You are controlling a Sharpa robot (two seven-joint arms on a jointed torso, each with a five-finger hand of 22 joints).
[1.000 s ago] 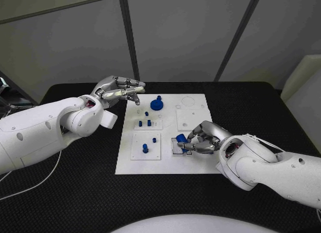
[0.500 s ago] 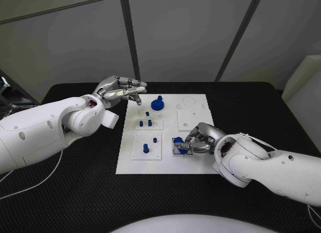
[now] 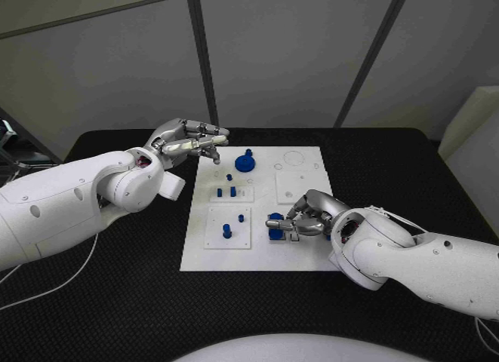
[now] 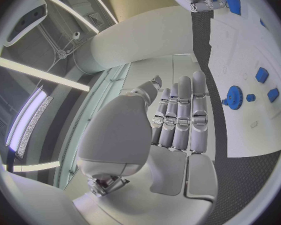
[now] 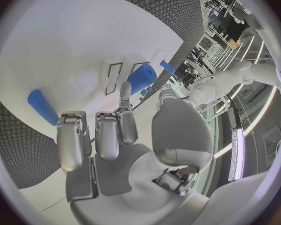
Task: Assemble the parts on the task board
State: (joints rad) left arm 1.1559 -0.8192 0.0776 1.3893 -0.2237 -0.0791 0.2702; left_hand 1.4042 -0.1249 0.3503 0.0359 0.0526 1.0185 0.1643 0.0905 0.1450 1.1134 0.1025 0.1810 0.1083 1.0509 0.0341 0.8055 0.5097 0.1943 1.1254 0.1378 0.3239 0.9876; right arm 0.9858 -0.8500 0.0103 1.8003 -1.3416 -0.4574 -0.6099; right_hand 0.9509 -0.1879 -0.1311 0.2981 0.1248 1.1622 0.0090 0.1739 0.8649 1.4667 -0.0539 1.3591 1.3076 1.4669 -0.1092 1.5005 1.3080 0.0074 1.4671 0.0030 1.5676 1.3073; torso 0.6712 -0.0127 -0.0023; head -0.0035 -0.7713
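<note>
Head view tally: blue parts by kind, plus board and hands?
Blue toothed knob: 1
Small blue pegs: 5
Blue part in the right hand fingers: 1
Task board: 1
Hands, with left hand: 2
Total: 10

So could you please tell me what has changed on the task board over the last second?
The right hand has shifted only slightly left over the task board, with the blue part still in its fingers. The left hand stays raised at the far left corner; the other blue parts lie as before.
</note>
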